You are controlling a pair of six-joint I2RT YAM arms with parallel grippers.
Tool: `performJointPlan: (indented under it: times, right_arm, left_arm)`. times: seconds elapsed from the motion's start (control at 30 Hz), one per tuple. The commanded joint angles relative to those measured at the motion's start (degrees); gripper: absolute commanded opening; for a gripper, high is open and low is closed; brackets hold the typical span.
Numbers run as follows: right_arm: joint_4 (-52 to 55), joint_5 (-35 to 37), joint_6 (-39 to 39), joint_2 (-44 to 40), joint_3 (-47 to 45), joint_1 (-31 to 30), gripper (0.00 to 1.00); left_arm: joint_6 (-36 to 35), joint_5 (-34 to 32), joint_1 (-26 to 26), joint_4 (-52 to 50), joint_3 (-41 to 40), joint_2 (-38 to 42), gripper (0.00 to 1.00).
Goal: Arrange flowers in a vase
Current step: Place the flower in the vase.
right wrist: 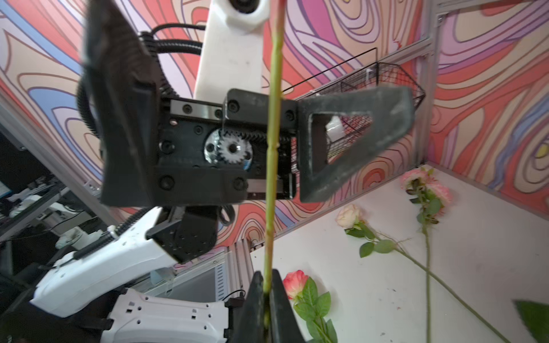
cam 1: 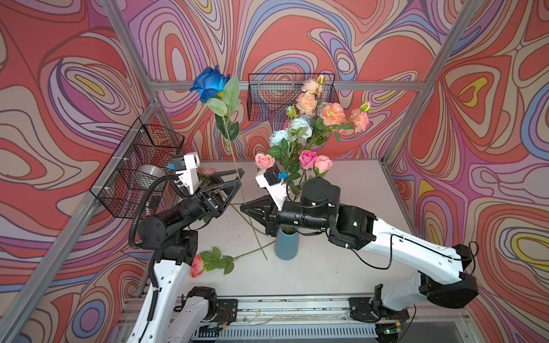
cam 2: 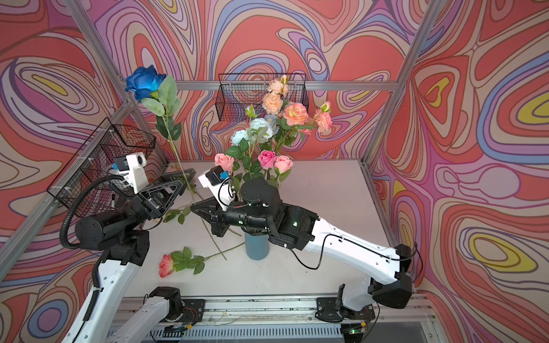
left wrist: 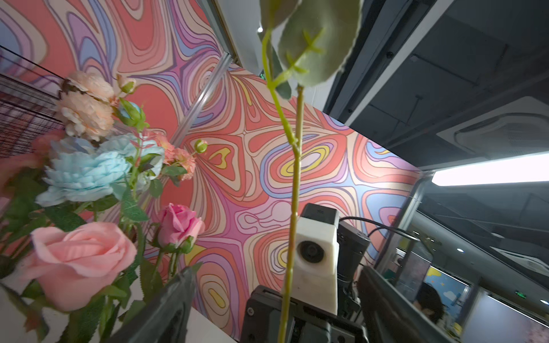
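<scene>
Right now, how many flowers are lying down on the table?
3. A coral rose lies by the left arm at the front; a cream rose lies farther back, beneath that arm; a pink sprig lies in the back corner. More may hide under the arms.

White tabletop [cam 1: 341, 243] scuffed, speckled with dark crumbs. At frame centre, blue vase [cam 1: 286, 245] stood upright on it. Lower left of vase, coral-pink rose [cam 1: 197, 265] lay flat, stem running toward vase base. Right wrist view: cream rose [right wrist: 350, 215] and pink sprig [right wrist: 427, 185] lay flat near tabletop corner, stems crossed.
</scene>
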State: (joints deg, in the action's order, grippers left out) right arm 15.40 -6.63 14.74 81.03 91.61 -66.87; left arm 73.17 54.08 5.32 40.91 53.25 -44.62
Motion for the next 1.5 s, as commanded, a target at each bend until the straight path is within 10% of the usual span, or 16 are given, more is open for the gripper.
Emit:
performJointPlan:
  times: [0.0,0.23,0.9,1.17,1.3,1.47]
  right_arm:
    - [-2.29,13.43,-5.36,-7.03,-4.47,-0.24,0.00]
    - [-10.63,28.34,-15.31,-14.17,-14.41,-0.37,0.00]
    - [-24.40,31.05,-12.42,-15.15,-34.26,2.98,0.00]
    - [-15.17,29.20,-2.07,-23.10,-40.01,2.89,0.52]
    - [-11.45,29.13,1.65,-26.79,-41.89,2.71,0.55]
    - [-8.52,30.24,4.13,-31.33,-43.30,2.63,0.51]
  left_arm:
    - [-17.11,-8.50,0.30,-23.40,2.09,6.85,1.00]
    - [-32.15,-29.54,0.28,-44.52,-1.17,17.75,1.00]
    - [-31.08,-32.26,0.30,-48.23,-10.56,15.11,1.00]
    - [-30.46,-37.96,0.21,-54.29,-10.85,7.71,1.00]
    - [-29.03,-43.44,-0.64,-54.69,-12.20,1.52,0.99]
    - [-23.33,-45.32,-4.45,-48.90,-13.11,-14.17,0.70]
